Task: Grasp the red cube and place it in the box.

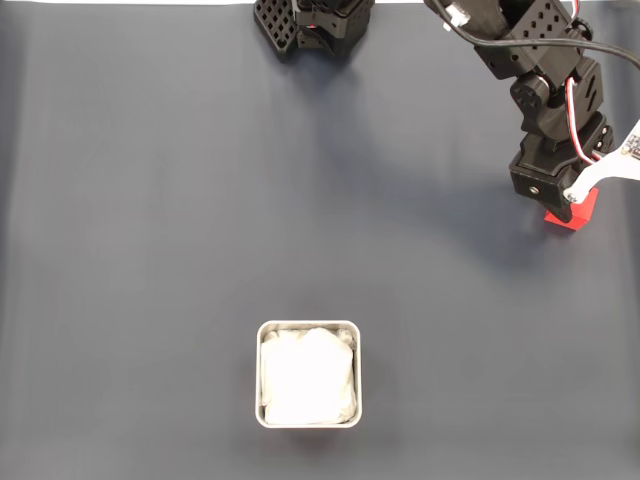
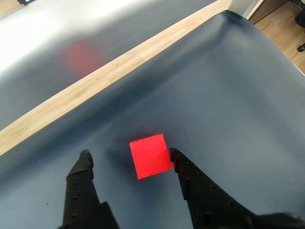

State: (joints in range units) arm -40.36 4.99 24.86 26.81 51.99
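The red cube (image 2: 150,155) lies on the dark mat between my gripper's (image 2: 129,154) two black fingers. The right finger (image 2: 177,160) is at the cube's edge, while a clear gap separates the cube from the left finger (image 2: 84,160). The gripper is open. In the fixed view the gripper (image 1: 567,203) hangs low at the far right, and the red cube (image 1: 576,219) shows partly beneath it. The box (image 1: 308,325), a pale-grey square tin with a white lining, stands near the bottom centre, far from the gripper.
The arm's black base (image 1: 315,25) stands at the top centre of the fixed view. A wooden strip (image 2: 95,78) runs past the mat's edge just beyond the cube in the wrist view. Open dark mat (image 1: 300,200) lies between the gripper and the box.
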